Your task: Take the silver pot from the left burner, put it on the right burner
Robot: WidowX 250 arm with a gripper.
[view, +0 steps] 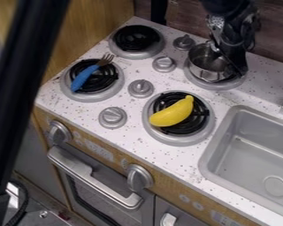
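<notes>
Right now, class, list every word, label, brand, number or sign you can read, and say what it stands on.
No text can be read.
Front panel, between the upper knob and the lower knob: printed marks, too small to read.
Same panel, lower right: round marks and a printed patch, too small to read.

A lane of speckled counter (192, 155) runs between the front right burner (210, 129) and the sink (205, 160). A banana (172, 114) lies across that burner, a fork (85, 78) across the front left one; knobs (141, 88) stand between burners, and the silver pot (204, 69) blocks the back right burner (213, 85).
</notes>
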